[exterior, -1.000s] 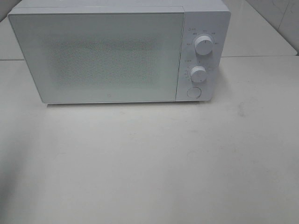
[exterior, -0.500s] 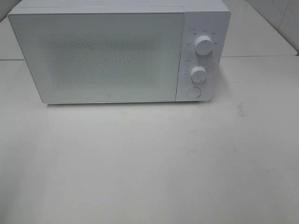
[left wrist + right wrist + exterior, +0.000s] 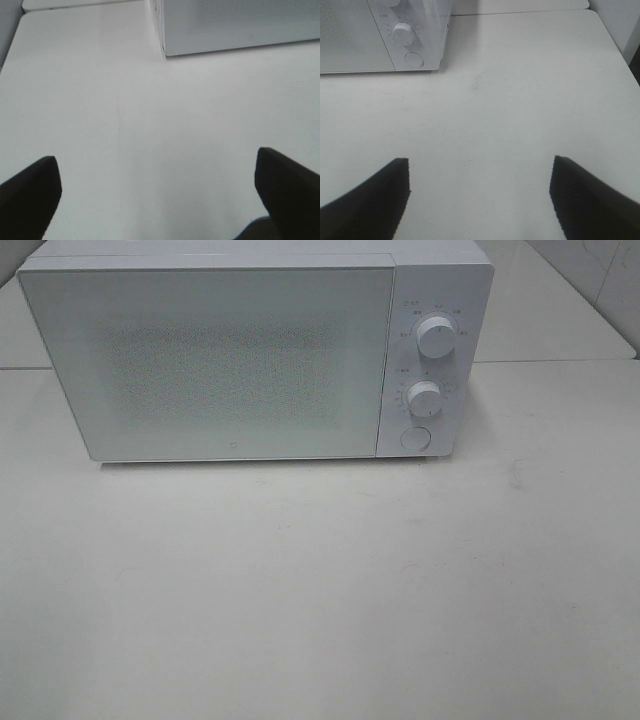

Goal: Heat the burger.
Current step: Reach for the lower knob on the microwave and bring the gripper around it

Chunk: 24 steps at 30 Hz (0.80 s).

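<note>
While nothing has shifted over the past second, the white microwave (image 3: pixel 255 355) sits at the back of the pale counter (image 3: pixel 320 590) with its frosted door (image 3: pixel 200 365) shut, and both arms hold off in front of it. The left gripper (image 3: pixel 156 165), near the microwave's door-side corner, hangs released, jaws spread wide with nothing between them. The right gripper (image 3: pixel 481 165), out in front of the microwave's control panel, is likewise spread and empty above the counter. The burger appears in none of the three views: not on the counter before the microwave and not in either gripper. The frosted door gives no look inside, so whether the burger already lies within cannot be told. No gripper is on the upper dial (image 3: pixel 436 338), the lower dial (image 3: pixel 424 398) beneath it or the round button (image 3: pixel 414 437) at the panel's foot. With the scene at a standstill, the task reads as either barely begun or waiting on the oven. If the burger is still to go in, the door must be opened first, probably by that button.
</note>
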Motion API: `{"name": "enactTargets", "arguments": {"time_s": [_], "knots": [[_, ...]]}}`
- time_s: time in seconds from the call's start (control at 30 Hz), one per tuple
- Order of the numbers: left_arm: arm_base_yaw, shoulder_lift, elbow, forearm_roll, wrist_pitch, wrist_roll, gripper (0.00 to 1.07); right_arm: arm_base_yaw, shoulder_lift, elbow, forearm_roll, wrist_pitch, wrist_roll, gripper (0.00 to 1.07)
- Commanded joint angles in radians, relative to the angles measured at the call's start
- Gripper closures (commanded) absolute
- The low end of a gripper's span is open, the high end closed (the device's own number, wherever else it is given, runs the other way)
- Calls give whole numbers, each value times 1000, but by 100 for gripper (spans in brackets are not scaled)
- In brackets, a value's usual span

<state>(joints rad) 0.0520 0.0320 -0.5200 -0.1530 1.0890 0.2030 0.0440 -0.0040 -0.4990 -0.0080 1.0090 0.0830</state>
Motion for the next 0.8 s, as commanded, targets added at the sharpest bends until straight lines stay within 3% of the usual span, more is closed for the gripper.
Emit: {"name": "enactTargets", "arguments": {"time_s": [0.03, 0.8], "knots": [[-5, -59, 2, 14, -15, -3, 8, -9, -29, 3, 1, -13, -2, 31], [-5, -59, 2, 16, -16, -4, 9, -9, -26, 3, 1, -13, -1, 31]]}}
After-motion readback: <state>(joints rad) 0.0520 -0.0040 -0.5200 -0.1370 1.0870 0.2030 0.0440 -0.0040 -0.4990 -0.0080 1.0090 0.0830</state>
